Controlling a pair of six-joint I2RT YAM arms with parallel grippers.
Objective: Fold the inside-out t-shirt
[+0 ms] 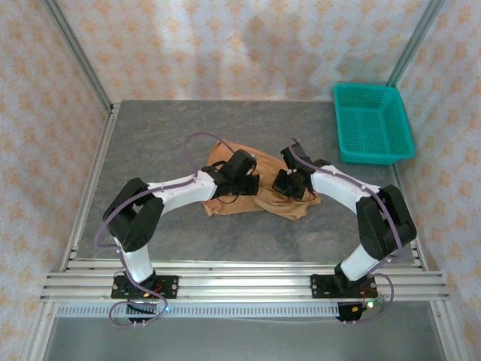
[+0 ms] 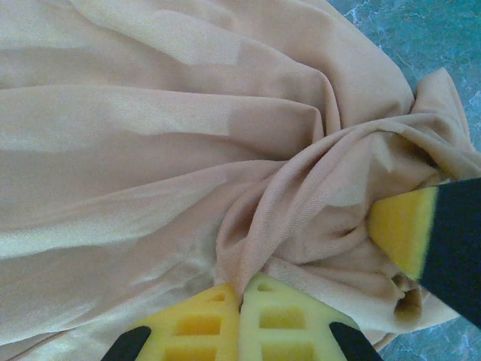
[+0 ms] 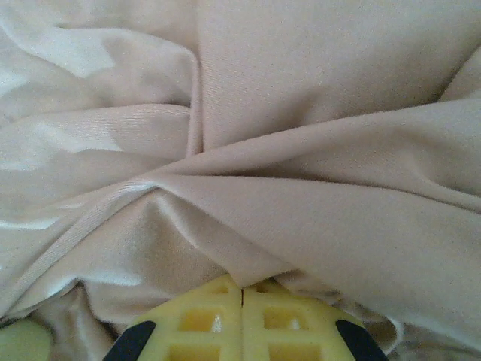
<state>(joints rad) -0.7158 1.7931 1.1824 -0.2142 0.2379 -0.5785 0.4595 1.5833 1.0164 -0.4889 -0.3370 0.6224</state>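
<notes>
The inside-out t-shirt (image 1: 279, 204) is a tan cloth lying crumpled at the middle of the grey table (image 1: 173, 128). Both arms reach in over it, their heads close together. My left gripper (image 1: 249, 186) is down on the shirt's middle. In the left wrist view its yellow fingertips (image 2: 242, 292) are shut on a bunched ridge of the shirt (image 2: 173, 128). A yellow pad (image 2: 400, 229) of the right gripper shows close by. My right gripper (image 1: 284, 188) is shut too, with a fold of the shirt (image 3: 301, 98) running into its closed tips (image 3: 242, 289).
A green plastic basket (image 1: 373, 120) stands at the back right of the table. Patterned walls and metal frame posts close in the sides and back. An aluminium rail (image 1: 240, 282) holding the arm bases runs along the near edge.
</notes>
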